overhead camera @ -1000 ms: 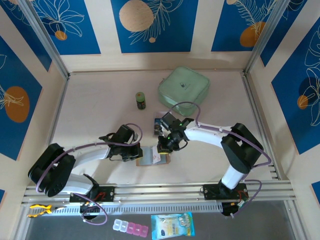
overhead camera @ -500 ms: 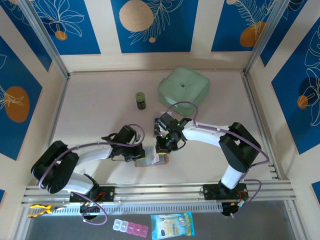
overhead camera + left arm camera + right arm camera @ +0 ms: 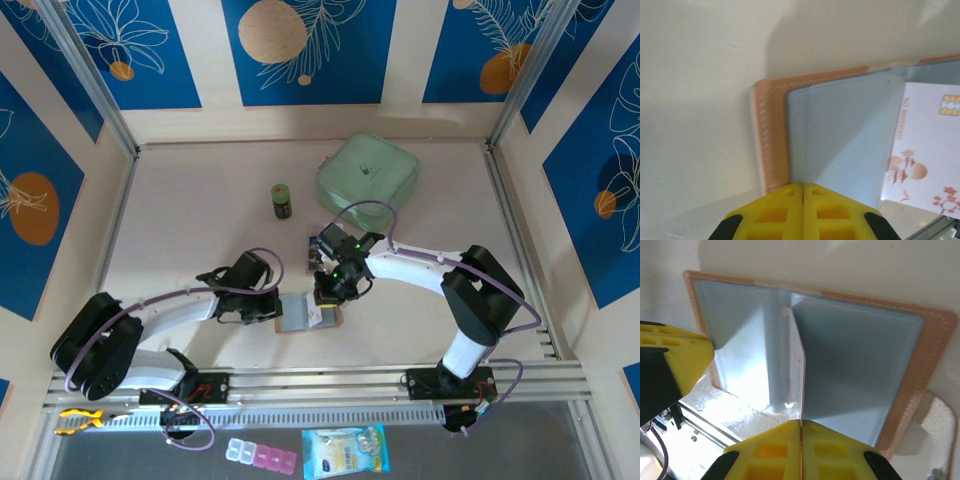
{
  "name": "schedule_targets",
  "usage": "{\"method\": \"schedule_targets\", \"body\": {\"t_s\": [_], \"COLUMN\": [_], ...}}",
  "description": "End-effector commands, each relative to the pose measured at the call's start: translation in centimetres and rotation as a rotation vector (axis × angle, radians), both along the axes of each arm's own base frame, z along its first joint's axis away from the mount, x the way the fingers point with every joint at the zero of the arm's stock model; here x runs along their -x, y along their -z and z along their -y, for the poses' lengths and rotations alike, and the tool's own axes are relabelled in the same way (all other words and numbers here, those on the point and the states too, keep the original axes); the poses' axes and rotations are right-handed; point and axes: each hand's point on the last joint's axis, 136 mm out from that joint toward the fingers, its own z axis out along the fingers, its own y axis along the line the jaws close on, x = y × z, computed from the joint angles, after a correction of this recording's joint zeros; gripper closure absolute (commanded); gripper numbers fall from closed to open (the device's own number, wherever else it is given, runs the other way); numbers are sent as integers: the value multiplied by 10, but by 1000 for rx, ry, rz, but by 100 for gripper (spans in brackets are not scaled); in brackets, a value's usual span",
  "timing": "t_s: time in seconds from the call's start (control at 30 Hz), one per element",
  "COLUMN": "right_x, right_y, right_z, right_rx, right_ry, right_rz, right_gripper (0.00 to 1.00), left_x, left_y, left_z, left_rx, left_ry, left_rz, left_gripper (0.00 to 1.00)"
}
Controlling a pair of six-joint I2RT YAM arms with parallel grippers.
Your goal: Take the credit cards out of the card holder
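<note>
Hovering low over the pale desk [image 3: 200, 230], both arms bend in on the card holder [image 3: 771, 135], which lies spread open and flat near the front edge, between them. The left end effector [image 3: 276, 305] sits at the holder's left side, yellow fingers pressed together. The right end effector [image 3: 328, 296] is at the right side, fingers together too. Whether either has a sliver of plastic nipped in the seam, I can't tell. A credit card stands up from the spine. It has a white face, gold chip, blossom print, and its edge is at the right fingertips. So it's the extraction step, not yet done. Next call: one side pins the leather, the other catches that card's edge and slides it straight out.
</note>
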Motion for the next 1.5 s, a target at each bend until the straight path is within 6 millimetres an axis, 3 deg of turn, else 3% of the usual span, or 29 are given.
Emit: {"method": "schedule_targets", "body": {"t_s": [0.0, 0.23, 0.47, 0.63, 0.77, 0.93, 1.23, 1.47], "right_x": [-5, -15, -12, -24, -35, -64, -126, -161], "right_y": [-22, -43, -54, -49, -59, -70, -102, -105], "right_z": [4, 19, 30, 45, 51, 62, 58, 52], "right_rx": [-16, -5, -3, 56, 92, 194, 196, 208], "right_ry": [-9, -72, -427, -646, -856, -1000, -1055, -1089], "right_rz": [37, 109, 250, 340, 456, 564, 668, 677], "right_gripper": [91, 92, 95, 98, 100, 100, 100, 100], "left_x": [-3, -9, -10, -11, -11, -10, -9, -9], "left_y": [-7, -21, -26, -29, -30, -31, -32, -36], "left_z": [-3, 0, -8, -12, -16, -21, -27, -32], "left_rx": [-25, -3, -6, -5, -10, -12, -16, -20], "left_ry": [7, 9, -11, -21, -29, -43, -56, -77], "left_rz": [22, 71, 101, 111, 118, 126, 132, 144], "left_gripper": [100, 98, 96, 96, 96, 95, 94, 92]}}
